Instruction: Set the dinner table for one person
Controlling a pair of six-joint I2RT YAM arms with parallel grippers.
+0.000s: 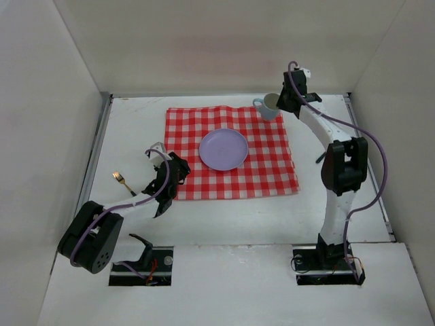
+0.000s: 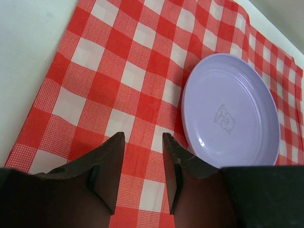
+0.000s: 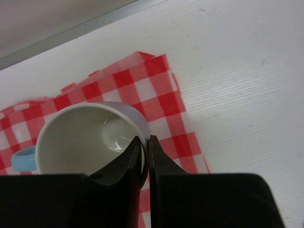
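Observation:
A lilac plate (image 1: 223, 149) lies in the middle of a red-and-white checked cloth (image 1: 272, 170) on the white dinner table (image 1: 224, 217). My right gripper (image 1: 281, 103) is shut on the rim of a light-blue mug (image 1: 268, 107) over the cloth's far right corner; one finger is inside the mug (image 3: 85, 142), one outside. A gold fork (image 1: 123, 181) lies on the table to the left. My left gripper (image 1: 163, 197) is open and empty over the cloth's near left edge, the plate (image 2: 230, 111) just ahead of it to the right.
White wall panels stand on three sides. A metal rail (image 1: 92, 163) runs along the left edge of the table, close to the fork. A small dark object (image 1: 319, 157) lies on the table right of the cloth, beside the right arm.

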